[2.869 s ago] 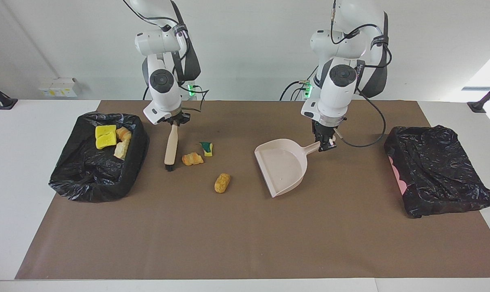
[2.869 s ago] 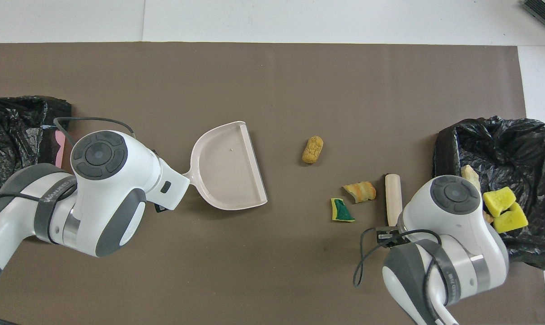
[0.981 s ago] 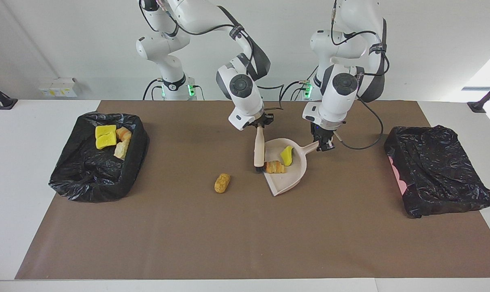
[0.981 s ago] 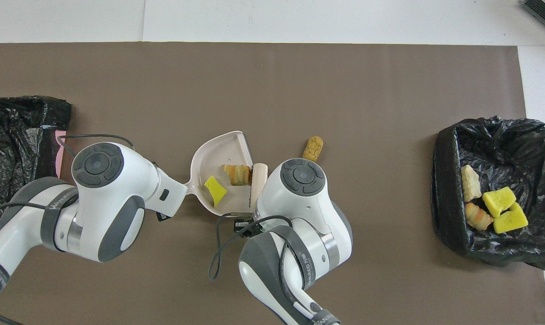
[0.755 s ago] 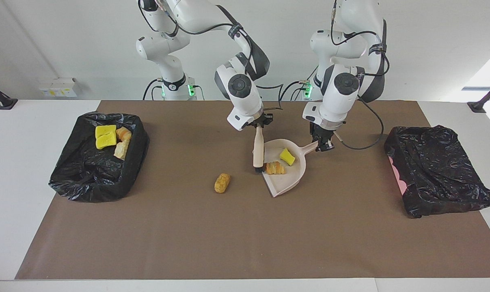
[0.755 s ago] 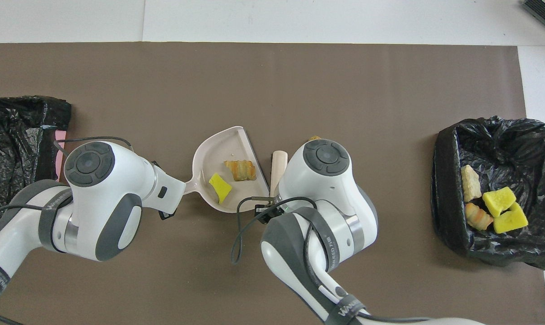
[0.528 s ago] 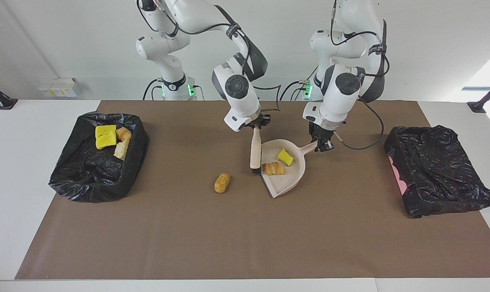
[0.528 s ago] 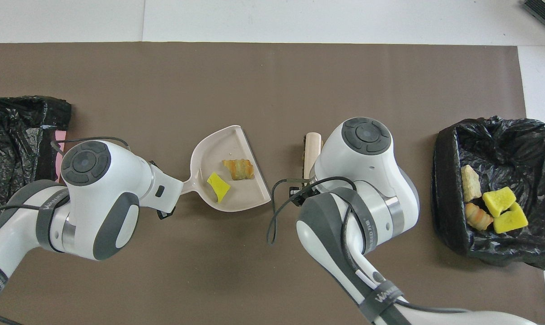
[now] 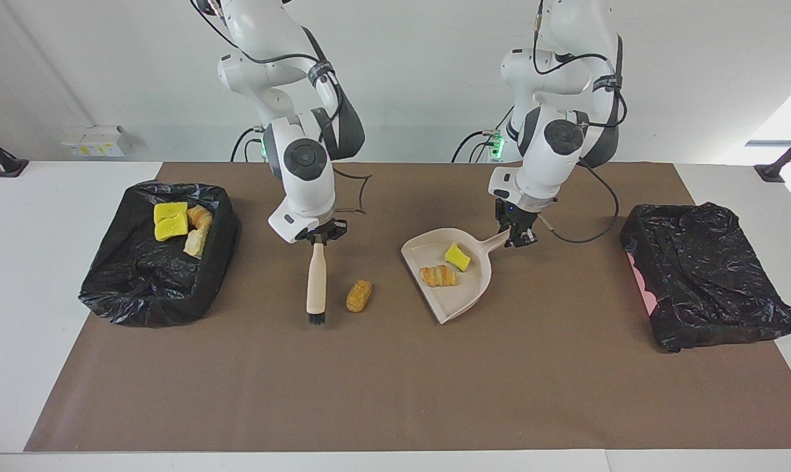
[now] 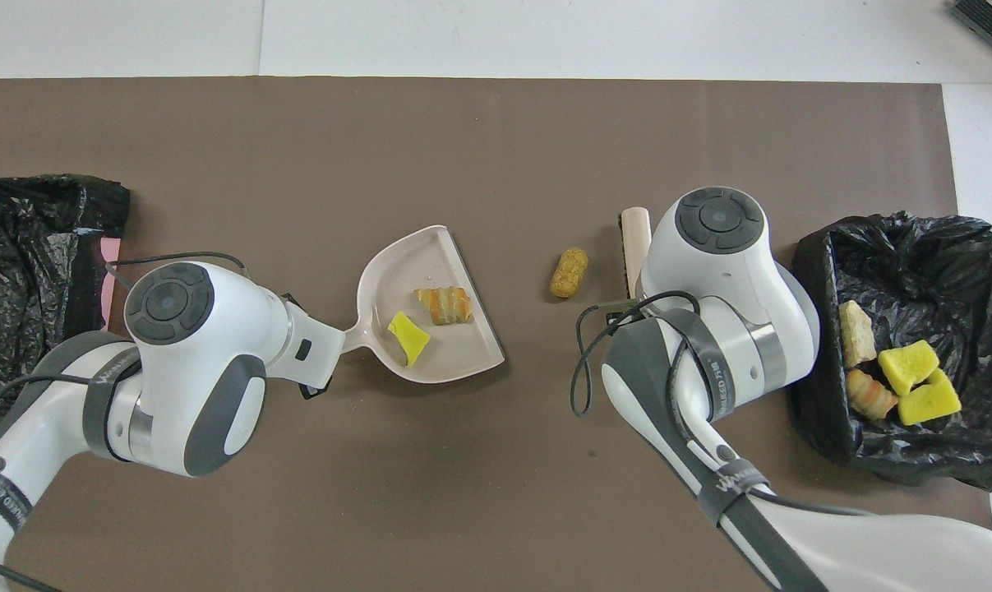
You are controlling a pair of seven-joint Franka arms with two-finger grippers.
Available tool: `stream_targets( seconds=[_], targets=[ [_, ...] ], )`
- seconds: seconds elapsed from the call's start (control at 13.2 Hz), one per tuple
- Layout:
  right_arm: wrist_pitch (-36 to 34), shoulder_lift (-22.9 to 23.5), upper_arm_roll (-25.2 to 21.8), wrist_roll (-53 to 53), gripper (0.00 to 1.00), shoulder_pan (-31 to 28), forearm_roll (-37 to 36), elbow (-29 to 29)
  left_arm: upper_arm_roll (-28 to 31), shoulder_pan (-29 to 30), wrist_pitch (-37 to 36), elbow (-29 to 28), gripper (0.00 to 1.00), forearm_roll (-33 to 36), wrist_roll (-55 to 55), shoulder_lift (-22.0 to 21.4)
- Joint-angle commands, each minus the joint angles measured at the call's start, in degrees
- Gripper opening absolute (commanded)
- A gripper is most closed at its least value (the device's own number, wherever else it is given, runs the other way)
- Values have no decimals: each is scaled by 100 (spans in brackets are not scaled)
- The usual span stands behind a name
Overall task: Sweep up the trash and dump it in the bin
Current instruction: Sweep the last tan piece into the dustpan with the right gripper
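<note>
Gripping the brush (image 9: pixel 316 282) by its handle top, the right gripper (image 9: pixel 318 237) is still partly open, bristles down on the mat just beside the lump (image 9: pixel 358 295), at the lump's 9 o'clock in the facing view. The left gripper (image 9: pixel 519 238) is clamped on the dustpan (image 9: pixel 457 298) handle; a sponge (image 9: pixel 457 256) and a bread piece (image 9: pixel 438 275) lie in the pan, which sits at the lump's 3 o'clock. Four scraps (image 9: pixel 179 226) lie in the bin (image 9: pixel 139 288) at the right arm's end. A second bag (image 9: pixel 703 282) sits at the left arm's end.
</note>
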Motion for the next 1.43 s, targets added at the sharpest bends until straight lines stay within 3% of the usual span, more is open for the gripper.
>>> stream_targets(
  seconds=[0.0, 0.3, 0.53, 0.68, 0.98, 1.21, 1.36],
  targets=[
    [211, 178, 115, -229, 0, 332, -157, -58, 49, -94, 192, -121, 0, -83, -85, -72],
    [308, 153, 334, -763, 0, 1001, 228, -163, 49, -85, 166, -130, 0, -83, -85, -81],
    [299, 91, 712, -1247, 0, 1072, 1106, -137, 49, -76, 148, -156, 0, -83, -76, -98],
    [273, 100, 766, -1284, 0, 1081, 1310, -67, 49, -59, 130, -183, 0, -83, -85, -116],
    [-51, -5, 704, -1266, 0, 696, 1302, 3, 58, -23, 122, -183, 0, -83, -137, -107],
    [-744, -453, 704, -1302, 0, 151, 1293, 91, 58, 46, 121, -148, 0, -91, -585, -90],
    [-1245, -725, 704, -1267, 0, 149, 1258, 144, 67, 91, 95, -130, 0, -100, -813, -98]
  ],
)
